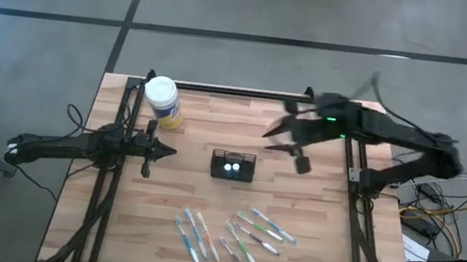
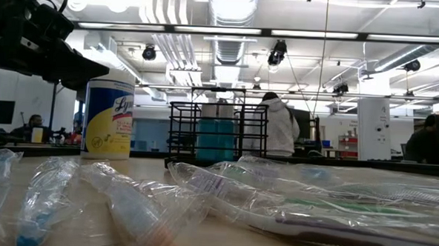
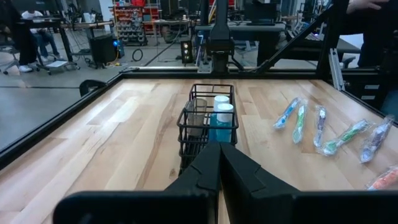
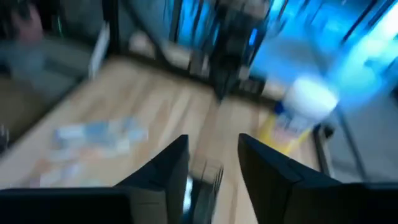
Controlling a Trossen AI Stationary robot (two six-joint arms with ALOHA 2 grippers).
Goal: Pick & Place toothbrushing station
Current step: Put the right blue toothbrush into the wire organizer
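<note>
Right hand [image 1: 289, 146], fingers apart and empty, hangs just beyond the surface's middle; it should descend squarely over the toothbrushing station [image 1: 233, 165] at mid-surface.

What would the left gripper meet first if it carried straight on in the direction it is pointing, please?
Most likely the black mesh holder: the shut left gripper points straight at it, with bare table between. How much gap remains is hard to judge.

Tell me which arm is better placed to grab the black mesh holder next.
Probably the right. The right gripper is open with the toothbrushing station showing between its fingers, and sits just beyond it on the high view. The left gripper is shut beside the station.
</note>
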